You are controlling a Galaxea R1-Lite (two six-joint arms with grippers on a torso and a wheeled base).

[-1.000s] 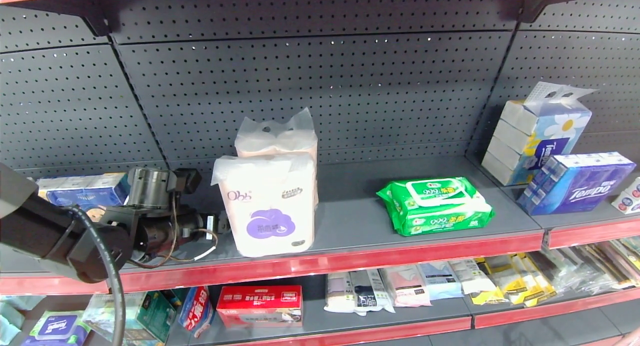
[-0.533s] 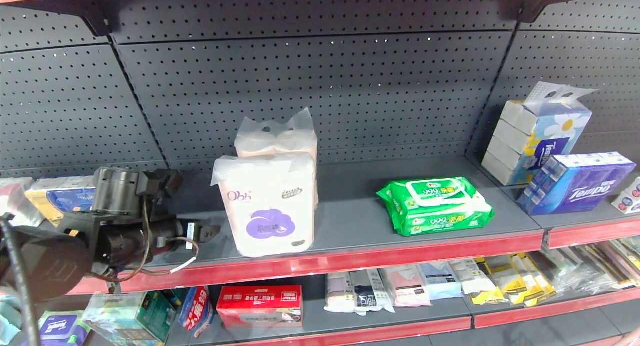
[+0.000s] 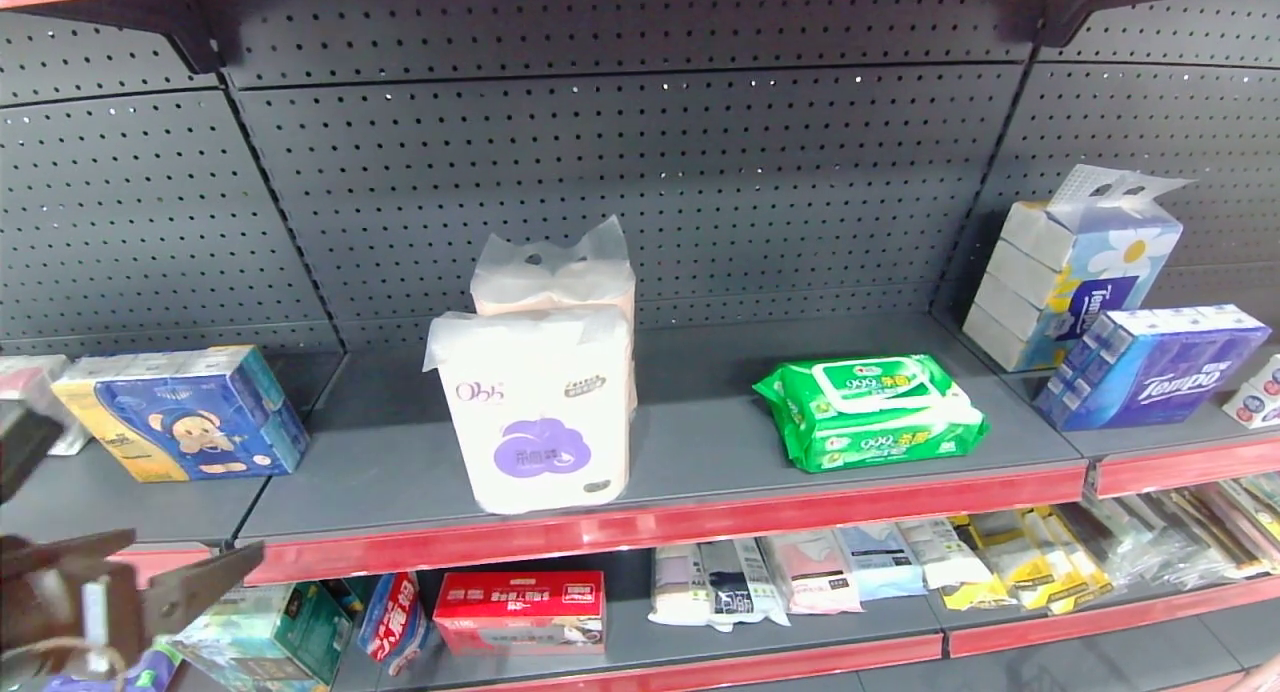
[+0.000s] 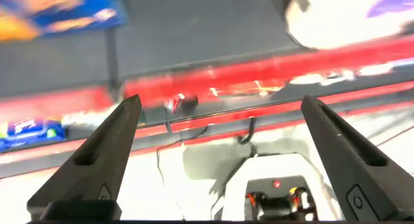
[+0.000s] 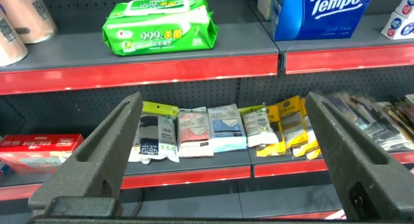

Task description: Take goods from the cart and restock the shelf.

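A white toilet-paper pack with a purple print (image 3: pixel 540 412) stands at the front of the grey middle shelf (image 3: pixel 700 442), with a second pack (image 3: pixel 555 272) right behind it. A green wet-wipes pack (image 3: pixel 870 412) lies flat to its right. My left gripper (image 3: pixel 198 540) is at the left, above and in front of the shelf's red edge, open and empty. In the left wrist view the left gripper (image 4: pixel 221 100) faces the red edge (image 4: pixel 259 68), with the white pack (image 4: pixel 349 17) beyond it. My right gripper (image 5: pixel 223 94) is open and empty, facing the lower shelf below the wipes (image 5: pixel 160 24).
A blue tissue box with a bear print (image 3: pixel 185 412) sits on the left bay. Blue tissue multipacks (image 3: pixel 1150 362) and a taller stack (image 3: pixel 1080 262) fill the right bay. The lower shelf holds a red box (image 3: pixel 520 607) and several flat packets (image 3: pixel 800 572). Bare shelf lies between the toilet paper and the wipes.
My left arm has pulled back from beside the white toilet-paper pack, moving left and up off the shelf. The bear-print box it covered now shows in full.
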